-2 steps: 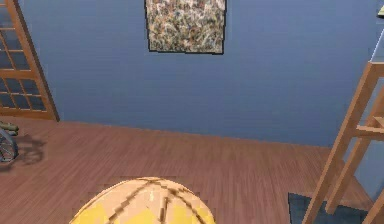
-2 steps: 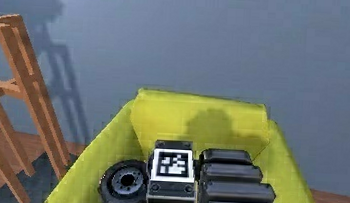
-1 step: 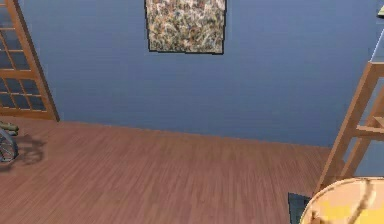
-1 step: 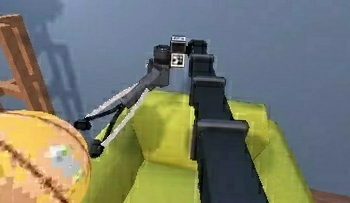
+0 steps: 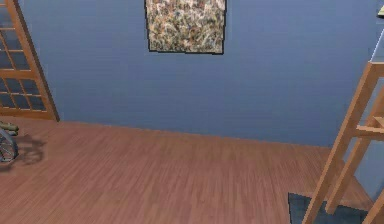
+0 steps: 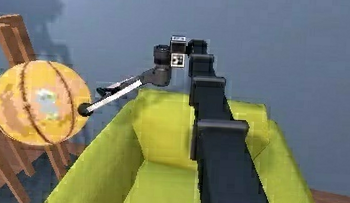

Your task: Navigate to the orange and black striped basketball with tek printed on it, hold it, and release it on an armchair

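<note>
The hand (image 6: 93,98) holds the basketball (image 6: 33,104). The ball hangs at the tips of the two thin fingers (image 6: 124,85), clear of every surface. How far apart the fingers stand cannot be told. The ball is orange with dark stripes and a pale patch on its face. It sits at the arm side view's left, beside and somewhat above the near arm-rest of a yellow-green armchair (image 6: 161,139), not over the seat.

The dark square arm (image 6: 221,142) rises from the bottom edge and crosses above the armchair. Two white marker squares (image 6: 178,52) sit at its far end. Behind the ball stands a wooden frame of slanted rails (image 6: 11,41), against a blue wall (image 6: 286,45).

In the forward view a speckled painting (image 5: 185,25) in a dark frame hangs high on the blue wall. A wooden door with glass panes (image 5: 20,60) is at the left edge. A small grey object (image 5: 8,145), too unclear to name, lies on the wooden floor (image 5: 150,180) below it. At the right edge slanted wooden rails (image 5: 350,140) lean up. A dark rug (image 5: 305,210) lies at their foot in the bottom right corner.
</note>
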Controlling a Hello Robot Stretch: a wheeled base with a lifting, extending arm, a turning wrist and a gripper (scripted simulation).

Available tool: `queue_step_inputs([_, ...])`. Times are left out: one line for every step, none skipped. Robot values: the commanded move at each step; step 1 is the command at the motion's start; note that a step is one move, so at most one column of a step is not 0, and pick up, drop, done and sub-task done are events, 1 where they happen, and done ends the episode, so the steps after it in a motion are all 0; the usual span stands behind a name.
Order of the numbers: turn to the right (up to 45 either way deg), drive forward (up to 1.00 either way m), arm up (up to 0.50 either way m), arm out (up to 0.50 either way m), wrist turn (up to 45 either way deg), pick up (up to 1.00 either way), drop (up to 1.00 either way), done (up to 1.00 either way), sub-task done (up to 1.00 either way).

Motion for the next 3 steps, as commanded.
queue_step_inputs([0.0, 0.00, 0.00, 0.00, 45.0, 0.00, 0.00, 0.00, 0.00])
queue_step_inputs([0.0, 0.00, 0.00, 0.00, 45.0, 0.00, 0.00, 0.00, 0.00])
queue_step_inputs([0.0, 0.00, 0.00, 0.00, 9.0, 0.00, 0.00, 0.00, 0.00])
